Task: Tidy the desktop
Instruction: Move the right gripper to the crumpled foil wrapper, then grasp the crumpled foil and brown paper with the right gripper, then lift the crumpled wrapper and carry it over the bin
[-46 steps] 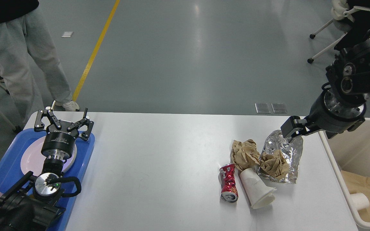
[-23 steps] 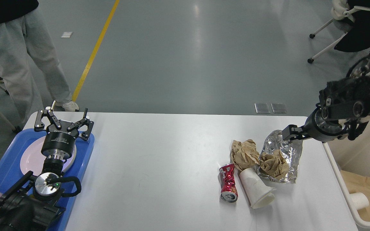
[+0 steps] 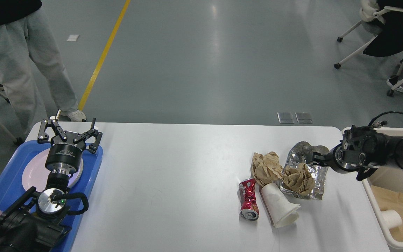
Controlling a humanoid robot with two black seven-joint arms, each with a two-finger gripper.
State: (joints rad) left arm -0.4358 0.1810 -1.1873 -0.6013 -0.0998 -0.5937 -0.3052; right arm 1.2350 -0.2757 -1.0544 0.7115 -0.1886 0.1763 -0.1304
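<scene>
Desktop (image 3: 173,182) fills the lower middle of the head view, a wide white table with rounded corners, bare over most of its left and centre. Litter sits bunched toward its right end: a crushed red can (image 3: 249,200) lying beside a tipped white paper cup (image 3: 279,206), a crumpled brown paper wad (image 3: 266,168) touching the cup's base, and a silver foil bag (image 3: 306,175) with a second brown wad (image 3: 297,180) resting on it. Being clustered near the beige bin (image 3: 394,196) at the right edge, the rubbish probably has a short trip to make; that bin already holds a white cup (image 3: 392,218) and brown paper.

My right claw (image 3: 316,156) comes in low from the right, level with the table, its tip at the foil bag's upper edge; it is dark and seen end-on, so I cannot tell whether it is open or gripping the foil. My left claw (image 3: 69,134) hangs with fingers spread wide and holding nothing, over a white plate (image 3: 33,171) on the blue tray (image 3: 9,182) at the left edge.

Wad on the foil may tumble off if the bag is lifted. A person (image 3: 30,59) stands beyond the far left corner.
</scene>
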